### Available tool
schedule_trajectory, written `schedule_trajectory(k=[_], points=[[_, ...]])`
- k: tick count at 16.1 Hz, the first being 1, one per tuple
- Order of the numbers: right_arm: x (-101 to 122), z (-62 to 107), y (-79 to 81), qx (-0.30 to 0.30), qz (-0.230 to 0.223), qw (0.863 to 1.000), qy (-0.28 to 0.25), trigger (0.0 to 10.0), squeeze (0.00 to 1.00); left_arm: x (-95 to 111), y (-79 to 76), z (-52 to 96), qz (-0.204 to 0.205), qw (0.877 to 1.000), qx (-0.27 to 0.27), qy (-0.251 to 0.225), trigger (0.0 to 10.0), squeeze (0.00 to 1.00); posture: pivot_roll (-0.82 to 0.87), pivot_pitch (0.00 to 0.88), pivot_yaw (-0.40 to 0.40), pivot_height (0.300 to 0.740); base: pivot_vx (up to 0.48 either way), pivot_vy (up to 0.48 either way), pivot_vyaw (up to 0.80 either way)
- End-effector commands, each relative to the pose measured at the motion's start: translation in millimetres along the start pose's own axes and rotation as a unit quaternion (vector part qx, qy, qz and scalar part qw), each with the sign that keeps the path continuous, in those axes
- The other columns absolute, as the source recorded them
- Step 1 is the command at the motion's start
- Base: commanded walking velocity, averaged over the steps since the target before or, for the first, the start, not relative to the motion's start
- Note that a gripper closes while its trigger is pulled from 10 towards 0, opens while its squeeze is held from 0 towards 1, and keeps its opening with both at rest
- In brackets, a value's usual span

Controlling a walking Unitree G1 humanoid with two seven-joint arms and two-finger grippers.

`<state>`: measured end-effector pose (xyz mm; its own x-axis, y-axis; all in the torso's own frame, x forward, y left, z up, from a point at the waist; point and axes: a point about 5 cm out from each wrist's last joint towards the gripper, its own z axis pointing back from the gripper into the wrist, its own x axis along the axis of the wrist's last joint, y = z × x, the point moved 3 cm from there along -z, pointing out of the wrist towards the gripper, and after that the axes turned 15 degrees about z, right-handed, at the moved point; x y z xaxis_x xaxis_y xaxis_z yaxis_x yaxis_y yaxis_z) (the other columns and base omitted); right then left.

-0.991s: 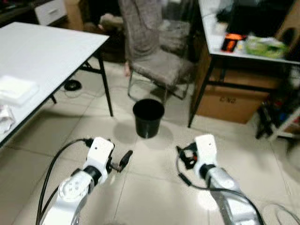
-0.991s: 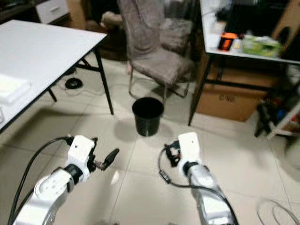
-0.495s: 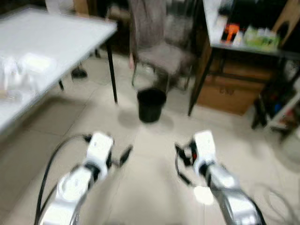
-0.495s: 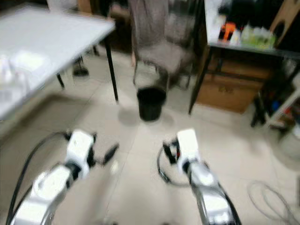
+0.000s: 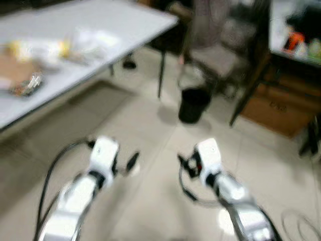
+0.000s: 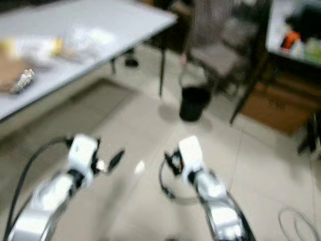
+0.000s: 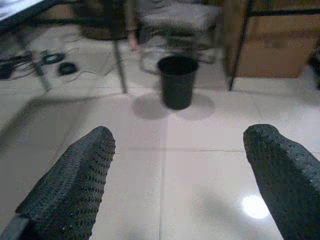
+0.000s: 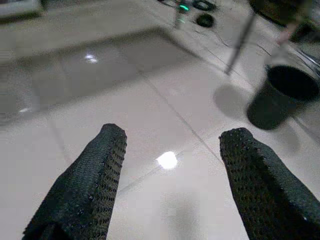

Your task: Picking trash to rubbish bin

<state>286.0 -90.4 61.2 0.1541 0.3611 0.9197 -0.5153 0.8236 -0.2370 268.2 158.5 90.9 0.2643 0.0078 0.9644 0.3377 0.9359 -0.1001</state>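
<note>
Two claws: the left gripper (image 7: 172,165) and the right gripper (image 8: 172,172) are both held high over the floor, at about table-top height, fingers spread wide, nothing between them.
Floor: pale glossy tiles (image 5: 150,201) with grout lines and a light glare between the right gripper's fingers.
Bin: the black rubbish bin (image 5: 193,105) stands on the tiles ahead of both grippers, well apart from them, slightly toward the right gripper's side.
Table: a white table (image 5: 100,30) runs ahead and to the left of the left gripper; its near edge slants across the view, with a dark leg (image 5: 161,73) at the corner nearest the bin.
Trash: blurred litter lies on the table, a crumpled silvery wrapper (image 5: 26,84) and pale wrappers (image 5: 88,40) farther along; details cannot be told.
Room ahead: a grey chair (image 5: 220,55) stands just behind the bin, and a cardboard box (image 5: 278,108) sits under a second desk to the right.
Open room: bare tile lies between the grippers and the bin.
Wrist views: the left wrist view shows cables (image 7: 50,62) on the floor under the table; the right wrist view shows the bin off to one side.
</note>
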Motion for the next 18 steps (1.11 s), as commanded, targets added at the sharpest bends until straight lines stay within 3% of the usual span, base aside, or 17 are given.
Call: schedule_trajectory(k=[1,7,18], points=[[7.7,-0.6,-4.9,-0.002,0.01,1.0,-0.013,10.0,0.0,4.2,-4.0,-0.7,0.007,1.0,-0.001,-0.009,10.0,0.0,0.02,0.04,-0.073,0.74,-0.281,0.0,0.8],[26.3,-2.1,-15.8,-0.023,-0.007,0.999,-0.044,10.0,0.0,52.9,3.9,-5.1,0.017,0.992,0.064,-0.105,10.0,0.0,0.02,0.037,-0.068,0.74,0.0,0.0,0.13],[35.7,-0.7,-15.1,-0.024,0.006,0.998,-0.059,10.0,0.0,62.7,7.2,-0.6,0.005,0.989,0.096,-0.112,10.0,0.0,0.03,0.027,-0.066,0.74,0.3,0.0,0.0]])
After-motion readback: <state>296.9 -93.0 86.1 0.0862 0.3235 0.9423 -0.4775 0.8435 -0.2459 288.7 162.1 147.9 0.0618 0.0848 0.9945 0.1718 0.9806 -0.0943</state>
